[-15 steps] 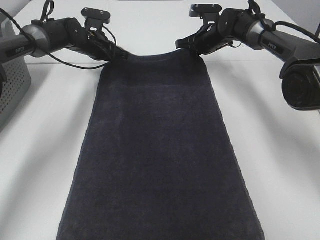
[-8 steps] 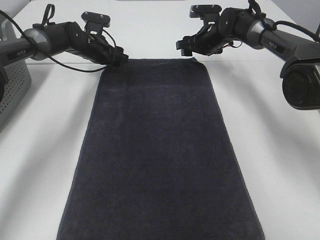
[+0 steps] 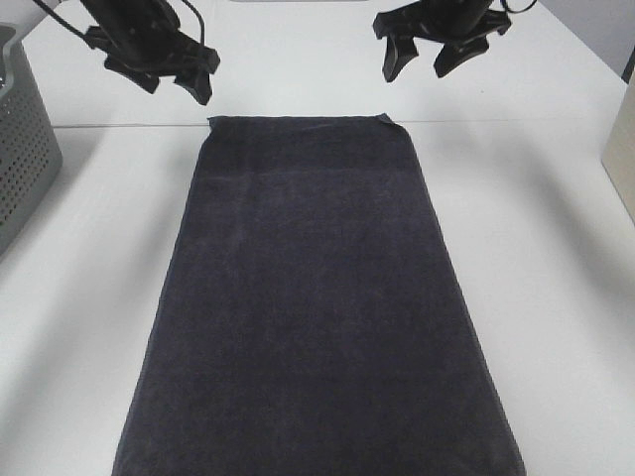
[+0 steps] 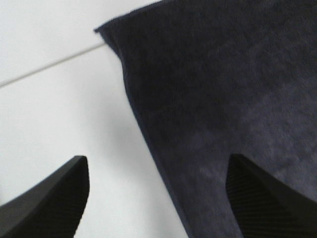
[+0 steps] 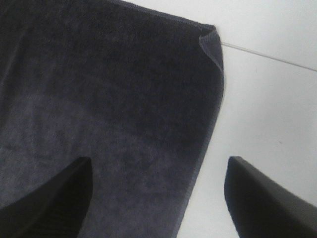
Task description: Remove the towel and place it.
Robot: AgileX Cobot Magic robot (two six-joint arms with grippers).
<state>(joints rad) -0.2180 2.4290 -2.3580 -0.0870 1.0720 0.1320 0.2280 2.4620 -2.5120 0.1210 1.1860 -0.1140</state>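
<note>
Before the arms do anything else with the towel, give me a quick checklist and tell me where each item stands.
1. Towel lying flat on the table: ok.
2. Left gripper open, holding nothing: ok.
3. Right gripper open, holding nothing: ok.
4. Both grippers raised off the cloth: ok.
5. Far right corner fully flat: not ok, slightly curled in the right wrist view.
6. Near end of towel flat: cannot tell, cut off by the frame.

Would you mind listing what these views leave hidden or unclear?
- Towel: near end cut off by the bottom edge of the exterior high view.
- Basket: mostly beyond that view's left edge.
- Left tool and right tool: only fingertips show in the wrist views.
- Towel's corner tag: not discernible anywhere.
</note>
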